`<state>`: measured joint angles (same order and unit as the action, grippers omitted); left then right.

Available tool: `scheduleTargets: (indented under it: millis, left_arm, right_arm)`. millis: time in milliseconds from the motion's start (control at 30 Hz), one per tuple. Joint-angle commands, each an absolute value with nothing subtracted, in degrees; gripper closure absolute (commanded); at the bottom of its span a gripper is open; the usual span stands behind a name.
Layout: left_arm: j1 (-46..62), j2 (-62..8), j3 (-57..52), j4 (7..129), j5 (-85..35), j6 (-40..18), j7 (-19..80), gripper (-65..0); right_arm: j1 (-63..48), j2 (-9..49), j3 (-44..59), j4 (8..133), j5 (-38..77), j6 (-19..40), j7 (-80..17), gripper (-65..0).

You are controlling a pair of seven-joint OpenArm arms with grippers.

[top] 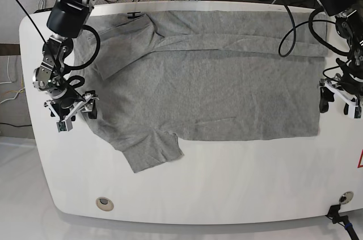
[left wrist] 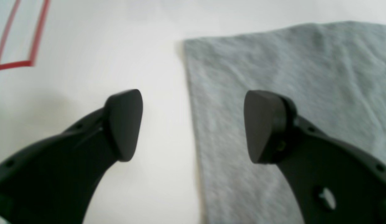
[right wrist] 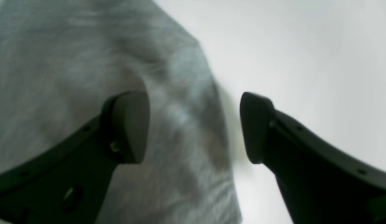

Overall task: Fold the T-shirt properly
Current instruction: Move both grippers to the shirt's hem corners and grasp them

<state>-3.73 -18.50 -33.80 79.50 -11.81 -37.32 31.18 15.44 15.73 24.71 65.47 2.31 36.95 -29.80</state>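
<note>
Nearest the base camera, the white table (top: 187, 194) is showing a bare front strip with a small round hole (top: 104, 203) at its left. Beyond that, the grey T-shirt (top: 215, 89) is lying spread flat across the tabletop, one short sleeve (top: 152, 150) pointing toward the front edge and its far long edge folded over. The right gripper (right wrist: 194, 127) is hovering at the shirt's collar-end edge with its jaws standing apart, one fingertip above cloth, the other above bare table. The left gripper (left wrist: 193, 126) is hanging at the hem end, jaws likewise spread wide and gripping nothing, straddling the shirt's straight edge. Red tape (left wrist: 17, 62) is marking the table at its right edge.
</note>
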Motion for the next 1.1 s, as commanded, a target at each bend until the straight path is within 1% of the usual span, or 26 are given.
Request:
scheduleTargets:
  millis: [0, 233, 400, 567, 667, 833, 1067]
  left_arm:
    - [-5.58, -19.65, -33.98, 79.34, -11.47, -37.14, 29.67, -48.3]
    - [-9.71, -20.09, -33.89, 74.68, -10.95, -37.32, 29.58, -48.3]
    - [-9.8, -20.79, -32.4, 74.15, -10.95, -37.32, 29.41, -48.3]
    - [-9.8, -20.79, -31.43, 73.98, -10.95, -37.14, 28.18, -48.3]
    - [-9.8, -20.79, -31.34, 73.98, -10.95, -37.14, 28.18, -48.3]
    - [-9.8, -20.79, -31.34, 73.98, -10.95, -37.14, 28.18, -48.3]
    - [-9.71, -20.79, -31.43, 73.98, -10.95, -37.23, 27.91, -48.3]
  right_arm:
    - [19.65, 16.66, 24.84, 61.93, 2.59, 37.32, -26.24, -43.9]
    - [26.07, 17.01, 24.75, 51.03, 0.13, 37.41, -20.44, -43.9]
    - [30.2, 17.01, 24.75, 43.03, -0.92, 37.41, -17.63, -43.9]
    - [30.37, 16.4, 24.75, 42.15, -0.92, 37.67, -17.63, -43.8]
    - [28.18, 15.52, 21.23, 42.51, -0.4, 37.76, -17.63, -43.8]
    - [24.57, 14.99, 20.88, 44.26, -0.4, 37.76, -17.63, -43.8]
    - [23.78, 14.64, 20.88, 44.35, -0.4, 37.76, -17.54, -42.9]
